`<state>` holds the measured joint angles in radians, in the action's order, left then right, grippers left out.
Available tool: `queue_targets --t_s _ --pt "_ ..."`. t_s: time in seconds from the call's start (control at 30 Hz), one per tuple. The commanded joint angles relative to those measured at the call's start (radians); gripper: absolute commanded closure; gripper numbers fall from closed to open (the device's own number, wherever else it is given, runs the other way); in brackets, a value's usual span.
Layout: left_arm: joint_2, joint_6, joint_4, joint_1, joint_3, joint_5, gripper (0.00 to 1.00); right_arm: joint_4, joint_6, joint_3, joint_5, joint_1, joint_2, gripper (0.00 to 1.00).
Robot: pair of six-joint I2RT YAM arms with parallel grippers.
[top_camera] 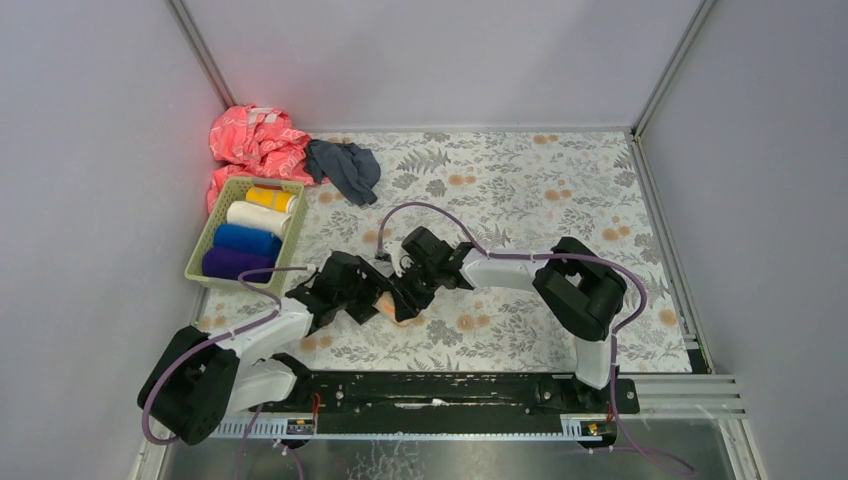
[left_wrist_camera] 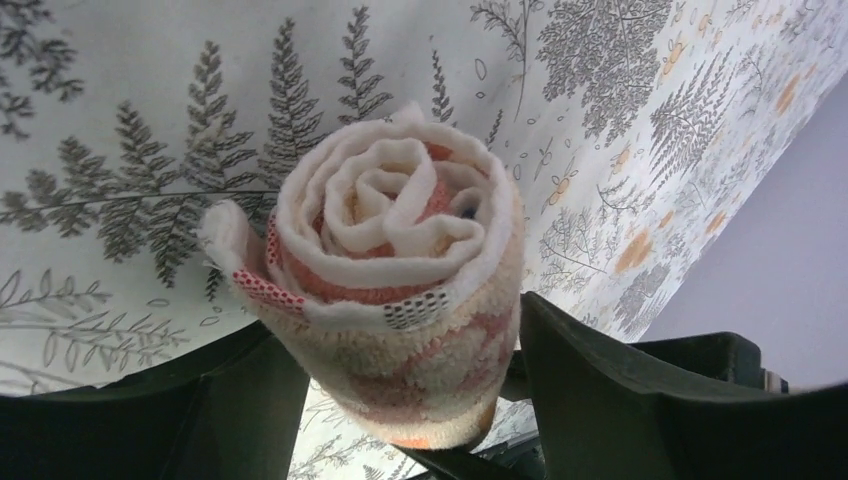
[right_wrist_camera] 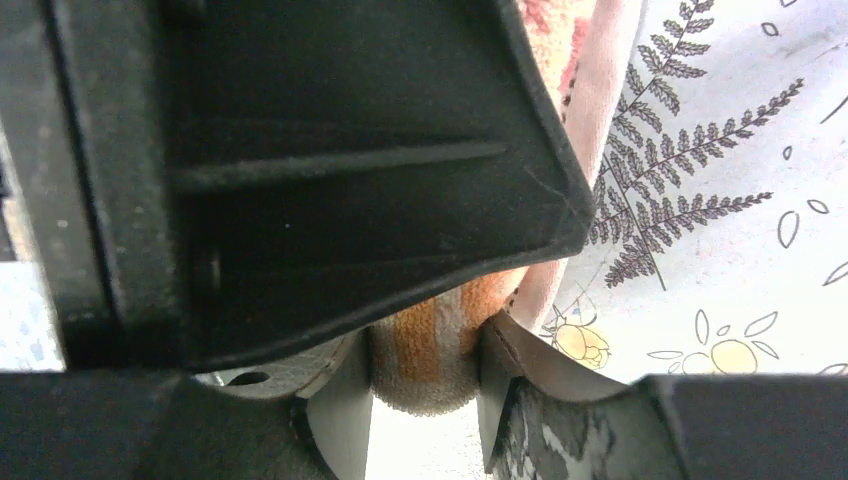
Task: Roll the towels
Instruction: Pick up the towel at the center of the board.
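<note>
A cream-and-orange towel [top_camera: 405, 318] lies rolled up at the table's middle, between both grippers. In the left wrist view its spiral end [left_wrist_camera: 390, 200] faces the camera. My left gripper [left_wrist_camera: 400, 335] has a dark finger [left_wrist_camera: 580, 380] closing in on each side of the roll. My right gripper [right_wrist_camera: 425, 375] pinches the roll's orange-striped edge [right_wrist_camera: 432, 345] between its dark fingers [right_wrist_camera: 335, 410]. In the top view the left gripper [top_camera: 385, 300] and right gripper [top_camera: 408, 288] meet over the roll and hide most of it. A dark grey-blue towel [top_camera: 345, 168] lies crumpled at the back left.
A green basket [top_camera: 200, 262] at the left holds yellow [top_camera: 270, 198], white [top_camera: 258, 216], blue [top_camera: 247, 240] and purple [top_camera: 237, 263] rolls. A pink patterned cloth [top_camera: 255, 140] is heaped behind it. The left gripper's black body [right_wrist_camera: 300, 150] fills much of the right wrist view.
</note>
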<state>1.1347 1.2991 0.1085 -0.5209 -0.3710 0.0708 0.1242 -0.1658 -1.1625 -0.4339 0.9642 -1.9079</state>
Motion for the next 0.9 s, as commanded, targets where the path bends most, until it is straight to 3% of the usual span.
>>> queue_targets --t_s 0.0,0.13,0.33,0.47,0.53,0.63,0.87 --pt "0.043 0.034 -0.135 -0.028 0.052 -0.007 0.30 -0.012 -0.094 0.044 -0.107 -0.020 -0.066 0.67" --pt "0.063 0.047 -0.183 -0.042 0.086 -0.009 0.35 -0.083 -0.159 0.070 -0.176 -0.046 -0.067 0.68" --pt "0.055 0.062 -0.233 -0.046 0.118 -0.034 0.51 -0.154 -0.248 0.096 -0.205 -0.087 -0.052 0.67" --pt "0.015 0.051 -0.159 -0.043 0.079 -0.068 0.67 -0.126 -0.245 0.091 -0.162 -0.094 0.019 0.59" --pt "-0.013 0.025 -0.102 -0.025 0.038 -0.091 0.71 -0.097 -0.224 0.086 -0.142 -0.096 0.068 0.52" --pt "-0.043 -0.039 -0.022 0.063 -0.025 -0.079 0.73 -0.055 -0.188 0.090 -0.100 -0.107 0.156 0.41" --pt "-0.090 -0.238 0.185 0.361 -0.245 -0.028 0.72 0.033 -0.084 0.134 0.037 -0.172 0.379 0.31"
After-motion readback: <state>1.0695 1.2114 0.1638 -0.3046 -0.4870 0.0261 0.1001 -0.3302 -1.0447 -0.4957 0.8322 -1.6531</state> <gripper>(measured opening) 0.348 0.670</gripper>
